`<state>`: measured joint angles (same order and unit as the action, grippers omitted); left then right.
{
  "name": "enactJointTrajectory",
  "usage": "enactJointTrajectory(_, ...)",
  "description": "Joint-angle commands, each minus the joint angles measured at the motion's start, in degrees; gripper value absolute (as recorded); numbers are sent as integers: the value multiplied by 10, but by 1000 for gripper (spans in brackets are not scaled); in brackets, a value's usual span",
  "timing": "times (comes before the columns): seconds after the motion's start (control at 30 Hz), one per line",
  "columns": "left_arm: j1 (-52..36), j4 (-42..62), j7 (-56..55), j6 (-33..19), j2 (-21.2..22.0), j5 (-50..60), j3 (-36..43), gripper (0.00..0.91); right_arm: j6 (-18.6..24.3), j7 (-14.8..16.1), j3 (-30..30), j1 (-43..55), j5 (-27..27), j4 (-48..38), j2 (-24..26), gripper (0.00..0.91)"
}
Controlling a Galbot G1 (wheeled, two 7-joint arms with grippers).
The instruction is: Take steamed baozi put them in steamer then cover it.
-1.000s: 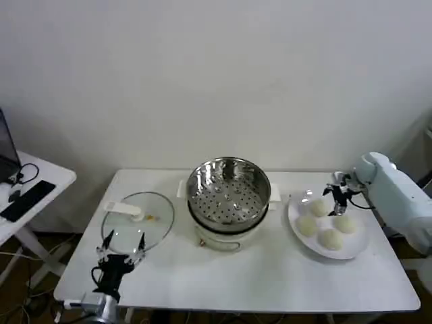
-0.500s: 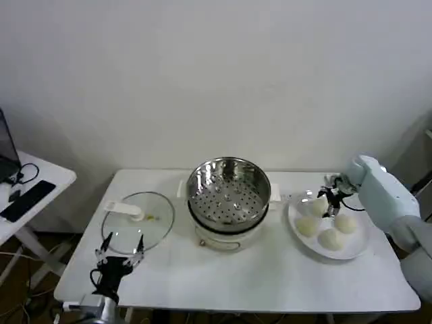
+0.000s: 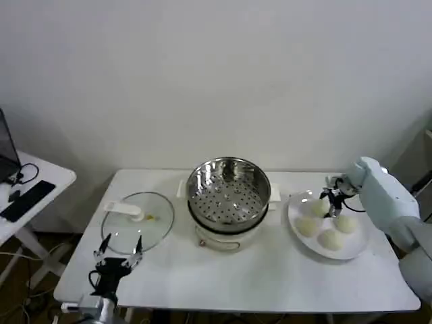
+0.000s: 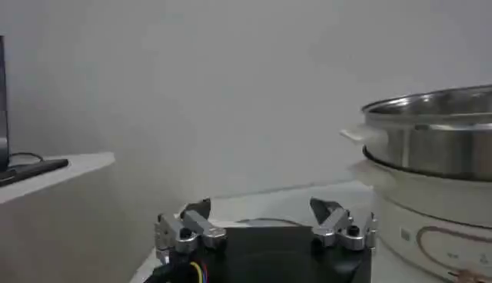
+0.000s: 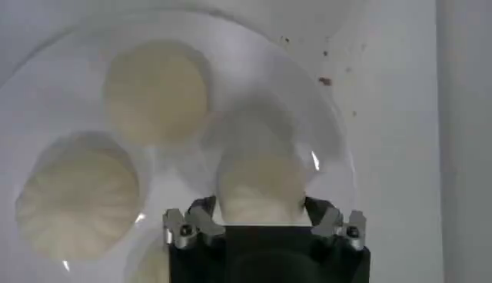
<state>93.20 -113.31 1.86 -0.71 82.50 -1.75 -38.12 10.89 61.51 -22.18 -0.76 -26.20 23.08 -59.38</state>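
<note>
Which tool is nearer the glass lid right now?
Left. The left tool hovers at the near edge of the glass lid, open. The right tool is across the table over the plate of baozi, beyond the steamer.

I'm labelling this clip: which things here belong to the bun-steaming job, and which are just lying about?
Job: four cream-white round baozi on the flat white plate; shiny perforated steel steamer; clear glass lid; open right gripper over a bun; open left gripper, idle.

Lying about: black device on the white side table.
</note>
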Motion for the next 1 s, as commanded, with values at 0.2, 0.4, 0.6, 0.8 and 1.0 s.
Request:
enactJointTrajectory(0.2,3,-2,0,0,0,-3,-1,907,0,-2,5,1,-2,-1,-1,786)
enactJointTrajectory(0.4,5,-4,0,-1,0,-3,-2,907,0,-1,7,-1,-1,6,2,766)
enactJointTrajectory(0.6,7,-6,-1,0,1,-3,-4,907,-1,3,-16,3,17,62,24,756)
enactJointTrajectory(0.8,8,-10,0,0,2,0,-4,907,8,17,-70,32,31,174,67,736)
enactJointTrajectory(1.0,12,-13,-1,-2,3,0,-4,907,10,25,-154,96,76,294,111,685)
